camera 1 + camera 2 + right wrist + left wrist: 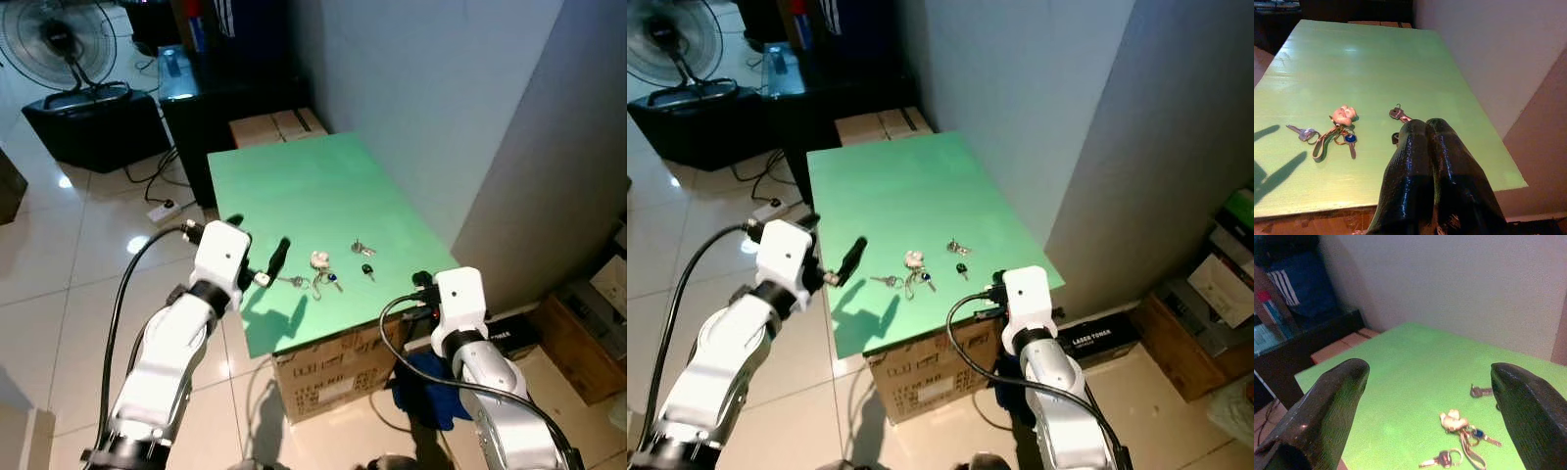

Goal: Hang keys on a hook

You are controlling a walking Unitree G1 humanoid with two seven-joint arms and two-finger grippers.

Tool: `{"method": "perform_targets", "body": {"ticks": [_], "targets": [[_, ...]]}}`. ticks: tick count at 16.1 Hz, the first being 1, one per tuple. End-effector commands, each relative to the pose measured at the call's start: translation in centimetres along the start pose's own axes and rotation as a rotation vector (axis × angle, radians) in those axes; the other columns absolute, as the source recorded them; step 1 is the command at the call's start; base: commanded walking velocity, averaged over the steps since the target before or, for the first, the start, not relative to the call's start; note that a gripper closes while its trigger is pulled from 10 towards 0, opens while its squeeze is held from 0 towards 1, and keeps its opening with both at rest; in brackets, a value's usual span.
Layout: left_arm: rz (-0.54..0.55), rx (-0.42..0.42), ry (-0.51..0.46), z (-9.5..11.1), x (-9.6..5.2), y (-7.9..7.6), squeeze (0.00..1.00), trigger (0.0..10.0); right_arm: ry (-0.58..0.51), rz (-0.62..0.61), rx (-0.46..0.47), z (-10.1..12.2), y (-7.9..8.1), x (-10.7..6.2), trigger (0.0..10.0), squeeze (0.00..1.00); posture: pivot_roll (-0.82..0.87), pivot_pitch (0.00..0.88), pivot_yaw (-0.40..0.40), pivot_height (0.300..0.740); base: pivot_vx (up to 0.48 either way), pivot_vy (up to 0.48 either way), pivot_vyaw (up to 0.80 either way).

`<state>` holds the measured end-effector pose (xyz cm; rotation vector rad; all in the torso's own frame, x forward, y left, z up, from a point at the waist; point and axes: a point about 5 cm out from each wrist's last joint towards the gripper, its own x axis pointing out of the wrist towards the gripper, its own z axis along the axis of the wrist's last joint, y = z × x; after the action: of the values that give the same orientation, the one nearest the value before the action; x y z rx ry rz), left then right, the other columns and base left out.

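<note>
A bunch of keys (318,264) with a pale charm, a strap and a blue-headed key lies near the front of the green tabletop (294,181). A ringed silver key (292,282) lies at its left. A small key (362,247) and a black-headed key (367,270) lie to its right. My left gripper (257,240) hovers open over the table's left front part, its fingers (1327,406) spread wide and pointing nearly level across the table. My right gripper (1425,126) is shut and empty at the front right corner, just short of the black-headed key (1395,138).
The tabletop rests on a cardboard box (328,377). A grey wall (441,88) runs along the table's right side. A black cabinet (211,88), a floor fan (59,39) and a power strip (162,209) stand beyond the table. Boxes (588,333) and a blue cloth (426,387) lie at right.
</note>
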<state>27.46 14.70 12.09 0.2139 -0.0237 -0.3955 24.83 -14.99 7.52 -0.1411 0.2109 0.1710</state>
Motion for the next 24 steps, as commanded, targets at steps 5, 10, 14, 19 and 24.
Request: {"method": "perform_targets", "body": {"ticks": [5,10,14,19,24], "targets": [[-0.023,0.001,0.027,-0.7,-0.6,0.2,0.0,10.0,0.037,-0.017,-0.063,-0.3,-0.9,-0.2,10.0,0.0,-0.19,0.025,0.042,0.74,0.309,0.0,0.32],[-0.026,-0.016,0.031,-0.9,-0.4,-0.5,0.0,10.0,0.044,0.069,-0.112,-0.4,-0.7,-0.4,10.0,0.0,-0.19,0.02,0.029,0.74,0.307,0.0,0.16],[-0.013,-0.012,0.026,-0.7,-0.5,-0.2,0.0,10.0,0.05,0.103,-0.108,-0.5,-0.3,-0.2,10.0,0.0,-0.19,0.021,0.02,0.74,0.307,0.0,0.4],[-0.03,0.003,0.045,-1.0,-1.1,-0.1,0.0,10.0,0.062,0.166,-0.088,-0.8,-0.1,0.0,10.0,0.0,-0.17,0.036,0.013,0.74,0.0,0.0,0.0],[-0.126,-0.013,0.093,-1.8,-0.9,-0.6,0.0,10.0,0.165,0.165,-0.073,-2.5,-0.6,0.9,10.0,1.0,-0.18,0.051,0.02,0.74,0.0,0.0,0.0]]}}
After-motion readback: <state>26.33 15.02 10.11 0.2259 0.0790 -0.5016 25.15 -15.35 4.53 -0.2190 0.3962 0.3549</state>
